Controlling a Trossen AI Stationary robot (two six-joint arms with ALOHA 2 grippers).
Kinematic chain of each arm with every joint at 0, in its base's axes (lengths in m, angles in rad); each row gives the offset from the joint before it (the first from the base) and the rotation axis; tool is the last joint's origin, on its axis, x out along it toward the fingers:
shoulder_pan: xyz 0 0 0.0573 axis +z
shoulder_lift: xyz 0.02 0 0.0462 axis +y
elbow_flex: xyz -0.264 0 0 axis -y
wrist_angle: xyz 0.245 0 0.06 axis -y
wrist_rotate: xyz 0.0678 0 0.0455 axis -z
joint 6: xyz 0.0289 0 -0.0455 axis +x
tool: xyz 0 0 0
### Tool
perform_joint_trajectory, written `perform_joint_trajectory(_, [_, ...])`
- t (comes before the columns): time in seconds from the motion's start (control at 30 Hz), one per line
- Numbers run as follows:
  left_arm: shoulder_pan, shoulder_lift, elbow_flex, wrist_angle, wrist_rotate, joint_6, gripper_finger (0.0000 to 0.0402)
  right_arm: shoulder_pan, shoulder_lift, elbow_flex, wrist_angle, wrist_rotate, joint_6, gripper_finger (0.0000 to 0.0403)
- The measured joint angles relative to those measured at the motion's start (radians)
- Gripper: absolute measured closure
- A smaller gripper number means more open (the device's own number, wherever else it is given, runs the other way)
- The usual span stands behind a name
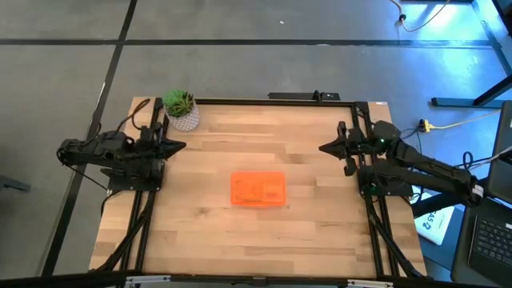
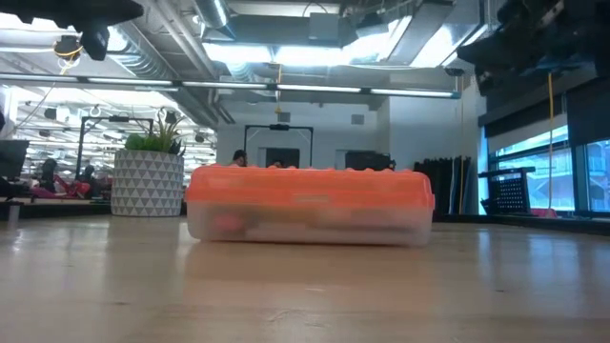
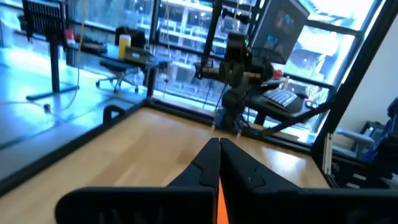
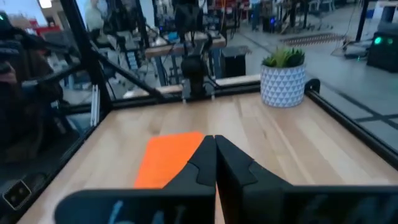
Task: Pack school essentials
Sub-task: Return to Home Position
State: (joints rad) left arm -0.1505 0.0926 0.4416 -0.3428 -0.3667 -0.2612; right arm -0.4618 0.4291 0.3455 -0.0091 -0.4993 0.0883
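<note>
My left pincer (image 1: 182,146) hung pinched shut over the table's (image 1: 240,240) left side, my right pincer (image 1: 323,148) likewise opposite; between them sat the lidded orange-topped clear box (image 1: 258,190), school essentials (image 2: 227,225) blurred inside

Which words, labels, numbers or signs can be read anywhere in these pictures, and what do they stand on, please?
None can be read.
The white object off the table's right edge bears a dark mark, too small to read.
The clear plastic box with the orange lid shows no legible label.
</note>
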Motion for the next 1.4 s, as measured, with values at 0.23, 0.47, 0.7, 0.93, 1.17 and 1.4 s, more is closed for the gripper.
perform_joint_trajectory(0.23, [0.000, -0.091, 0.000, -0.017, -0.020, 0.062, 0.0402, -0.030, -0.151, -0.087, -0.002, 0.000, 0.016, 0.0403])
perform_joint_trajectory(0.47, [0.000, -0.090, -0.005, -0.072, -0.055, 0.062, 0.0401, -0.054, -0.303, -0.137, -0.005, 0.000, 0.012, 0.0403])
perform_joint_trajectory(0.7, [0.000, -0.090, -0.005, -0.083, -0.061, 0.065, 0.0401, -0.061, -0.419, -0.251, 0.119, 0.008, 0.012, 0.0403])
perform_joint_trajectory(0.93, [0.000, -0.090, -0.005, -0.098, -0.075, 0.122, 0.0401, -0.065, -0.425, -0.339, 0.197, 0.019, 0.011, 0.0403])
perform_joint_trajectory(1.17, [0.000, -0.090, -0.068, -0.095, -0.091, 0.141, 0.0401, -0.073, -0.425, -0.339, 0.171, 0.019, -0.030, 0.0403])
perform_joint_trajectory(1.4, [0.000, -0.090, -0.173, -0.016, -0.095, 0.135, 0.0401, -0.073, -0.425, -0.339, 0.118, 0.016, -0.042, 0.0403])
